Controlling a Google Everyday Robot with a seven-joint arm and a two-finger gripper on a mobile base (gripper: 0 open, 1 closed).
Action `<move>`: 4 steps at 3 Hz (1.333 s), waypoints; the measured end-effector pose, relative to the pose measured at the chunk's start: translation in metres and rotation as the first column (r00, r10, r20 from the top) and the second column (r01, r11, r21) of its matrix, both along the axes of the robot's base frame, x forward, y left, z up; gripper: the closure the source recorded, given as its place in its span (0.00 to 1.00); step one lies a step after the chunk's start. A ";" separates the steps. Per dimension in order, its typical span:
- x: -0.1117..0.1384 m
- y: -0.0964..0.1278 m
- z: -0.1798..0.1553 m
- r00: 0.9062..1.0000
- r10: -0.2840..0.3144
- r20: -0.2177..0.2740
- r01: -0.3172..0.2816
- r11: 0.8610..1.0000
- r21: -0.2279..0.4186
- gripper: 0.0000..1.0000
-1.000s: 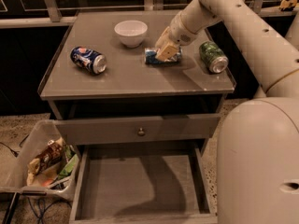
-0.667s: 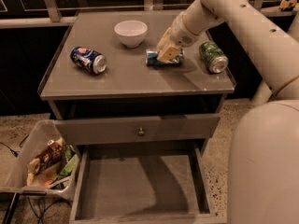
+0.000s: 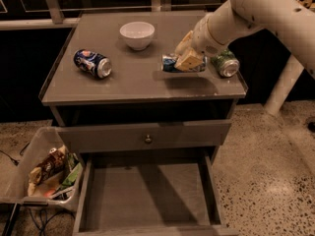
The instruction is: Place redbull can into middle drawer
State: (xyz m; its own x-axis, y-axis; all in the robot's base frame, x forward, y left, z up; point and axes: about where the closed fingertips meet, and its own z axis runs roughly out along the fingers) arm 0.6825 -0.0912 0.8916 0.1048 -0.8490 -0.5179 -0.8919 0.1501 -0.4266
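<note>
The redbull can (image 3: pixel 170 63) lies on its side, blue and silver, at the right middle of the cabinet top. My gripper (image 3: pixel 187 53) comes in from the upper right and is shut on the can, its tan fingers (image 3: pixel 190 60) over the can's right half. The can sits at or just above the tabletop, with a shadow under it. The middle drawer (image 3: pixel 147 195) is pulled out at the bottom of the view, with a bare grey floor and low side walls. It is well below and in front of the gripper.
A dark-blue Pepsi can (image 3: pixel 92 63) lies at the left of the top, a white bowl (image 3: pixel 137 35) at the back and a green can (image 3: pixel 225 63) just right of the gripper. A closed drawer front with a knob (image 3: pixel 147 138) sits above the open drawer. A bin of rubbish (image 3: pixel 47 173) stands at lower left.
My gripper and the redbull can have shifted slightly to the right, toward the green can. The large white part of my body at the lower right has left the view.
</note>
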 end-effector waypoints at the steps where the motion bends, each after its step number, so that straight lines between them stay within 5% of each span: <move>1: -0.036 -0.004 0.008 0.999 -0.017 0.037 0.017 1.000 0.004 1.00; 4: -0.145 -0.008 -0.029 0.992 -0.111 0.065 0.108 0.993 0.049 1.00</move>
State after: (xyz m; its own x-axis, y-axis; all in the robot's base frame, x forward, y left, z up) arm 0.5378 -0.0989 0.8622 0.0484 -0.8329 -0.5513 -0.8385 0.2660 -0.4755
